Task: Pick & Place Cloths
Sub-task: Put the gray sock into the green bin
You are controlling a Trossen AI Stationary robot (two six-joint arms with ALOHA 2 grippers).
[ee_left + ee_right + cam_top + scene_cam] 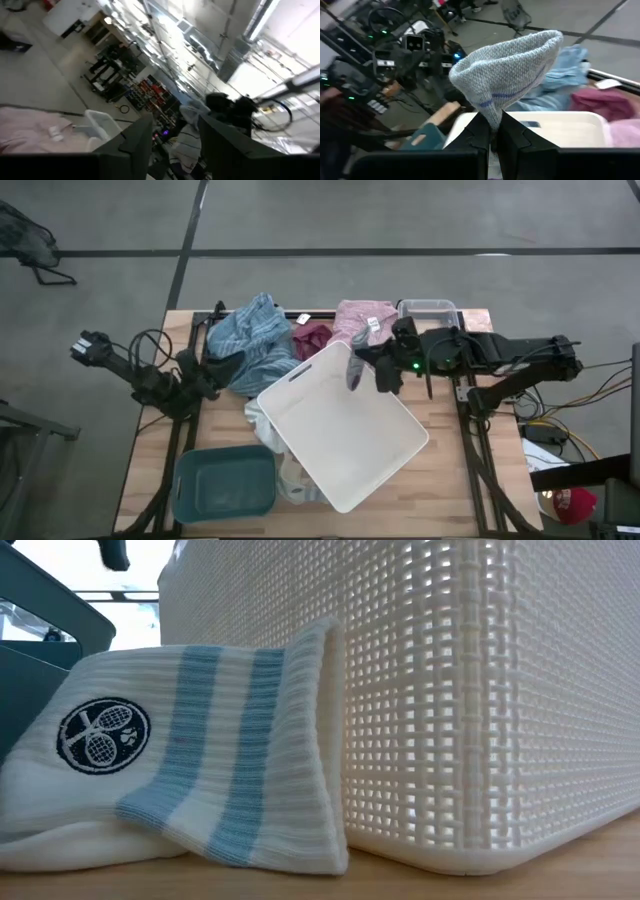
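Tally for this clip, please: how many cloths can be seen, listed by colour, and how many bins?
Blue striped cloth: 1
Maroon cloth: 1
Pink cloth: 1
Grey cloth, held in the right tool above the white bin: 1
White cloth with blue stripes: 1
Cloths total: 5
White bin: 1
Teal bin: 1
Clear bin: 1
Bins total: 3
Total: 8

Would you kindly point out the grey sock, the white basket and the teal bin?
grey sock (507, 70): right wrist view, its bulging middle.
white basket (340, 430): high view, its bare floor.
teal bin (187, 505): high view, its rim.
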